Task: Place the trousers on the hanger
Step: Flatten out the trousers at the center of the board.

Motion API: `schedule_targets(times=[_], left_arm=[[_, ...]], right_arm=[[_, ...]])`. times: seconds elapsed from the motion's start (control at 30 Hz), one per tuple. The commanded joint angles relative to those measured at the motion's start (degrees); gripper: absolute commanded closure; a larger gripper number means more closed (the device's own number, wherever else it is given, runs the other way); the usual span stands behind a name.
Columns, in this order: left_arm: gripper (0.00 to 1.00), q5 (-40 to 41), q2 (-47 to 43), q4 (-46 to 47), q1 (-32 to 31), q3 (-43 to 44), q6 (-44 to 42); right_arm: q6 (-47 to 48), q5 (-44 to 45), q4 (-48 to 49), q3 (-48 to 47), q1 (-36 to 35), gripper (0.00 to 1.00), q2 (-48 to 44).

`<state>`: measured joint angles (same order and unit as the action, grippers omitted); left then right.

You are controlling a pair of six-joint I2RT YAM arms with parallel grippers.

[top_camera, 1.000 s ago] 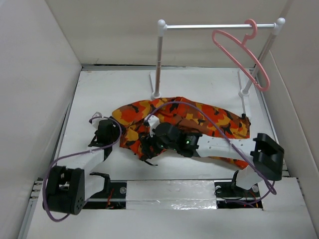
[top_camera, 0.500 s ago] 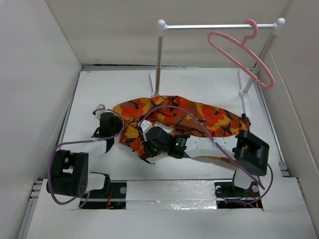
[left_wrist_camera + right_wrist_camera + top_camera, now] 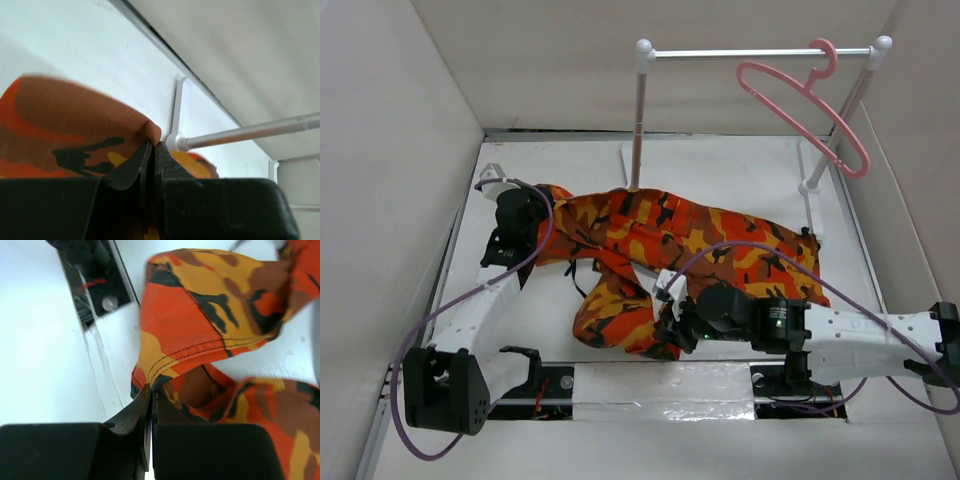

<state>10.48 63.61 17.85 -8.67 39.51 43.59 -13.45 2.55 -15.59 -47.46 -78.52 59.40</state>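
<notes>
Camouflage trousers (image 3: 665, 235), mid-frame on the counter (image 3: 730, 170), are clamped at two edges by left fingers (image 3: 141, 166) and right fingers (image 3: 143, 407); such thin pinches may be lost during lifting toward the upper-right pink hanger (image 3: 807, 100).

The white counter (image 3: 740, 170) carries the trousers (image 3: 650, 235), crumpled in a band from its far left corner towards its right side, with one fold near the front edge. A white rail (image 3: 638, 120) stands on the counter's far half, its left post just behind the cloth.
</notes>
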Motion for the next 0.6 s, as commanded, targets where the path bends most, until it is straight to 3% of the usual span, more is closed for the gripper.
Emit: schedule_targets(times=[0.0,0.13,0.27,0.3,0.33,0.37,0.4,0.47,0.53,0.57], left_arm=[[1.0,4.28,-4.19,-3.86,0.84,5.82,-1.49],[1.0,7.36,-5.61,-9.74,0.84,11.72,-4.65],[1.0,6.66,1.49,-14.75,0.84,17.35,-8.08],[0.96,6.75,3.34,-15.2,0.84,17.97,-8.26],[0.87,6.75,7.1,-15.12,0.84,18.24,-8.17],[0.62,4.83,9.31,-14.16,2.5,18.5,-8.17],[0.53,3.16,11.42,-14.15,3.82,19.98,-7.39],[0.37,-2.27,17.58,-13.46,6.98,21.57,-6.68],[0.34,-2.22,21.44,-14.76,7.0,25.33,-6.59],[0.33,-1.87,21.99,-16.95,7.0,26.66,-6.85]], right_arm=[[-2.36,-1.93,-2.77,3.07,-0.4,1.0,-1.48],[-2.46,-3.17,-4.61,2.99,-0.4,1.0,5.01],[-2.81,2.02,-6.11,-0.08,-0.4,1.0,12.31],[-2.63,1.76,-6.03,-1.3,-0.4,1.0,12.93],[-2.54,1.85,-5.68,-1.93,-0.4,0.89,13.29],[-2.46,1.94,-5.41,-2.19,-0.4,0.82,12.85],[-2.46,2.46,-5.24,-2.72,-0.4,0.66,12.24],[-2.63,3.6,-5.06,-3.07,-0.4,0.49,9.18],[-2.63,6.14,-5.67,-3.07,-0.4,0.29,6.8],[-3.24,7.11,-5.94,-2.9,-0.4,0.26,4.18]])
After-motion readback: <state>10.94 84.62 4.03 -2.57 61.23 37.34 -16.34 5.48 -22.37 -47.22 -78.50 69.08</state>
